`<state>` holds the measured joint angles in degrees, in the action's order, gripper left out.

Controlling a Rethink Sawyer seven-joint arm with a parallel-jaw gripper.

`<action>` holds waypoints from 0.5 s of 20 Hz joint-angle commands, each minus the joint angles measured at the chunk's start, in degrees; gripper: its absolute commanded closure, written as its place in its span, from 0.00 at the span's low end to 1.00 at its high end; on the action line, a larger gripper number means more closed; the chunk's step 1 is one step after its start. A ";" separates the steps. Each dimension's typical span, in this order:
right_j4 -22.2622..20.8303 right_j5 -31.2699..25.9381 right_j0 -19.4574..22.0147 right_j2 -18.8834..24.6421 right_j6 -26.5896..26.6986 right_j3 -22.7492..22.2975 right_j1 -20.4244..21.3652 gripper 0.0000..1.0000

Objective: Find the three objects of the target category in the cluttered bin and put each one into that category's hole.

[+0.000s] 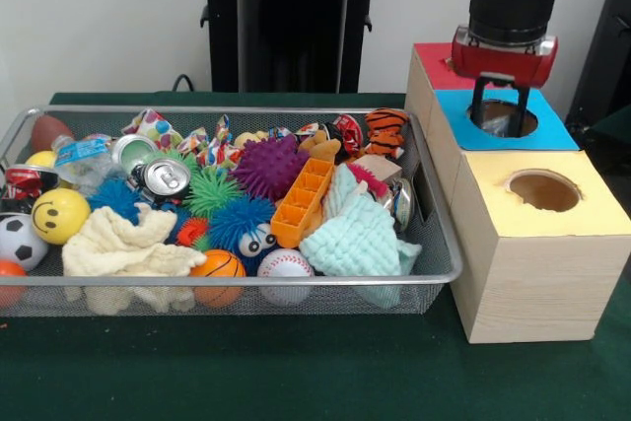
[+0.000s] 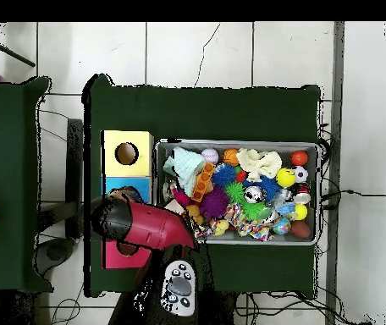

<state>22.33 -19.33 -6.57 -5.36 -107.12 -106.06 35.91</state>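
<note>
The bin (image 1: 246, 278) is a silver mesh basket full of toys; it also shows in the overhead view (image 2: 239, 142). A see-through bottle with a blue label (image 1: 81, 153) lies at its far left corner, among clear crumpled plastic. No other bottle shows clearly. My gripper (image 1: 501, 110) hangs at the blue-topped box's hole (image 1: 505, 120), and something greyish shows between its tips. The red-topped box (image 1: 434, 64) stands behind it, and the arm hides its hole. In the overhead view the arm (image 2: 141, 224) covers parts of the red top (image 2: 112, 254) and the blue top.
Three wooden boxes stand in a row right of the bin: red, blue and yellow-topped (image 1: 542, 189). Silver cans (image 1: 163, 179), spiky balls (image 1: 268, 167), a cream cloth (image 1: 123, 248), a mint cloth (image 1: 360, 234) and an orange tray (image 1: 301, 204) fill the bin.
</note>
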 commanded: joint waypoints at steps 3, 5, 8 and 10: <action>2.30 10.97 2.19 3.18 -12.43 6.05 -9.83 1.00; 2.15 12.47 2.32 3.34 -12.18 6.43 -10.85 1.00; 2.31 13.32 2.28 3.65 -12.21 6.43 -11.41 1.00; 2.61 12.46 1.61 3.06 -12.31 6.39 -11.10 1.00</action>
<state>22.31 -10.89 -6.48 -4.70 -107.12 -103.71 30.24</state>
